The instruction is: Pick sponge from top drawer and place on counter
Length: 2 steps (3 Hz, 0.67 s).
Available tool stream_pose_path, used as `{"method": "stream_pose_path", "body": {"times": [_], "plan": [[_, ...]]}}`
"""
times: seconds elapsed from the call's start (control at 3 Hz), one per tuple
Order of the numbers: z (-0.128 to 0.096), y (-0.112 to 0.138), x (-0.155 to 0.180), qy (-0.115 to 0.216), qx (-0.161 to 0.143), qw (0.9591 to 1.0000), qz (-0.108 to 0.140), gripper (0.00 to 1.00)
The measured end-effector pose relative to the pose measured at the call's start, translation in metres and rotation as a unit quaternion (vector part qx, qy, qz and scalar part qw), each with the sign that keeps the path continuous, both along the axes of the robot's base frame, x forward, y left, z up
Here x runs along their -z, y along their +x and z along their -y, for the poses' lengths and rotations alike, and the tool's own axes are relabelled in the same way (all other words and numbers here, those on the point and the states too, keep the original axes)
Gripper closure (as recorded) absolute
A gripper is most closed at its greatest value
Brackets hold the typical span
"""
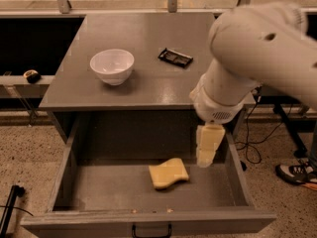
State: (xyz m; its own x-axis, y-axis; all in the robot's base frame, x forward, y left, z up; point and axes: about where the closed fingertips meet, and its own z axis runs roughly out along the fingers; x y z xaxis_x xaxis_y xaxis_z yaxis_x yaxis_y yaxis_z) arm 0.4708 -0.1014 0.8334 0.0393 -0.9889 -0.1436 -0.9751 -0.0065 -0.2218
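- Down in the wide grey box drawer (64, 177), which stands open, what can you see?
- You can see the pale yellow soft flat sponge (168, 173). It lies flat on the drawer floor, near the middle and a little to the right.
- Where is the gripper with the yellow pads (208, 147)?
- You see it hanging from the big white robot arm (257, 48). It points down into the right side of the drawer. It is just beside the sponge, on the sponge's right, and it does not touch it.
- Are the jaws clenched or released?
- You cannot tell.
- What sits on the flat square grey bench (143, 38)?
- You see a round white bowl (112, 66) on the left part. A small flat black thing (175, 57) lies farther back and to the right, apart from the bowl. The sponge is not on the bench yet.
- And the drawer front?
- You see a thin black handle (151, 230) low on it, in the middle.
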Motion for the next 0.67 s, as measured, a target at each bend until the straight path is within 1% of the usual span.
{"method": "stream_pose_path", "body": {"times": [0.33, 0.67], "plan": [[-0.0004, -0.0005, 0.0038, 0.000, -0.001, 1.0000, -0.001, 0.00], [-0.0046, -0.0003, 0.0080, -0.013, -0.015, 0.9998, 0.004, 0.00]]}}
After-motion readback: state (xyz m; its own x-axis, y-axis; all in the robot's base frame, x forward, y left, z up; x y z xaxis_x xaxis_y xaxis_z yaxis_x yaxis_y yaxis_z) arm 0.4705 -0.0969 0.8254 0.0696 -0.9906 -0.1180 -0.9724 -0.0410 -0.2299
